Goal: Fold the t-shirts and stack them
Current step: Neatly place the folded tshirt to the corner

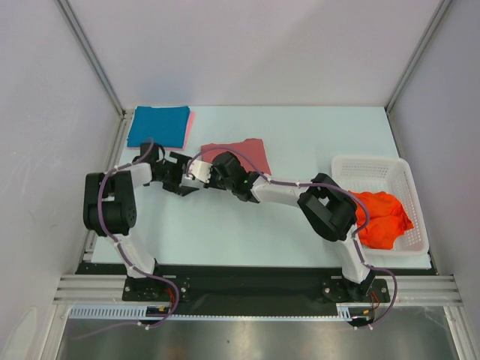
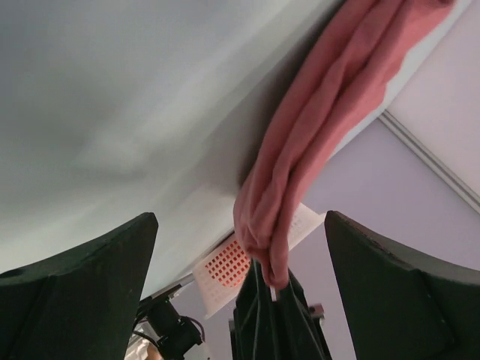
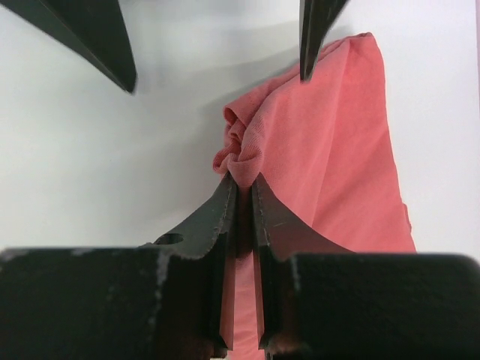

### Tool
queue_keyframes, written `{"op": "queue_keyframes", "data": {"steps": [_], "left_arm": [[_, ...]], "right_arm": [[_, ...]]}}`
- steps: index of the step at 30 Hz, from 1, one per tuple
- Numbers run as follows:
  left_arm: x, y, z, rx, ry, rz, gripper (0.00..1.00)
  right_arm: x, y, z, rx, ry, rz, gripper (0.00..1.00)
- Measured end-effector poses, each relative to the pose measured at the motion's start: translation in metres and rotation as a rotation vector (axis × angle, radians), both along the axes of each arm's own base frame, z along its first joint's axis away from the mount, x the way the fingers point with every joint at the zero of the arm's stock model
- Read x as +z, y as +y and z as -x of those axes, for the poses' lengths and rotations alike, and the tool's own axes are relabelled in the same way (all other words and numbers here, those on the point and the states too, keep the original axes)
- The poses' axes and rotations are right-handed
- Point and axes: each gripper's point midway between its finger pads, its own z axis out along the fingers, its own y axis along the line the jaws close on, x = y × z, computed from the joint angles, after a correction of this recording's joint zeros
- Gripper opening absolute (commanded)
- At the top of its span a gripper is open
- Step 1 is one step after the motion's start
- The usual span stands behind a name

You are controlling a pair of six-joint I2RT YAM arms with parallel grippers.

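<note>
My right gripper point(image 3: 244, 184) has its fingers pressed together on a bunched corner of the salmon-red t-shirt point(image 3: 330, 150), with a puckered knot of cloth standing just past the tips. From that pinch the shirt runs back along the outer side of one finger and spreads flat on the table point(image 1: 300, 135). In the top view it lies near the middle, on the far side of both wrists, with its long axis roughly parallel to the table's far edge. My left gripper point(image 2: 240, 217) faces the right one head-on, its fingers spread as wide as they go. The gathered cloth lies between them, closer to one finger than the other, and neither finger is closed on it. Both grippers meet at the shirt's near left corner. I judge that the left is placed to take a second hold beside the pinch, so the next move turns on that lateral offset. The folded teal-blue t-shirt point(image 1: 157, 125) lies at the far left corner of the table. The orange-red t-shirts point(image 1: 379, 217) sit heaped in the white lattice basket point(image 1: 367, 161) at the right edge.
</note>
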Motion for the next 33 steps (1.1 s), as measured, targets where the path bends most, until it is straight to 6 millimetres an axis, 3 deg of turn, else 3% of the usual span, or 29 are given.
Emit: {"op": "queue_keyframes", "data": {"steps": [6, 16, 22, 27, 33], "left_arm": [[-0.023, -0.02, -0.026, -0.011, 0.053, -0.005, 1.0], [-0.021, -0.02, -0.067, 0.056, -0.014, 0.004, 1.0], [-0.019, -0.04, -0.095, 0.031, -0.06, 0.027, 0.96], [-0.021, -0.052, -0.097, 0.015, -0.064, 0.027, 0.87], [-0.025, -0.049, -0.098, 0.031, -0.055, -0.001, 0.77]], "right_arm": [[0.012, 0.0, 0.001, -0.012, 0.007, -0.028, 0.0], [0.019, -0.004, -0.003, -0.021, 0.033, -0.067, 0.0], [0.018, -0.005, -0.004, -0.021, 0.048, -0.075, 0.0], [0.018, -0.007, -0.005, -0.025, 0.058, -0.083, 0.0], [0.02, -0.006, -0.004, -0.025, 0.063, -0.093, 0.0]]}}
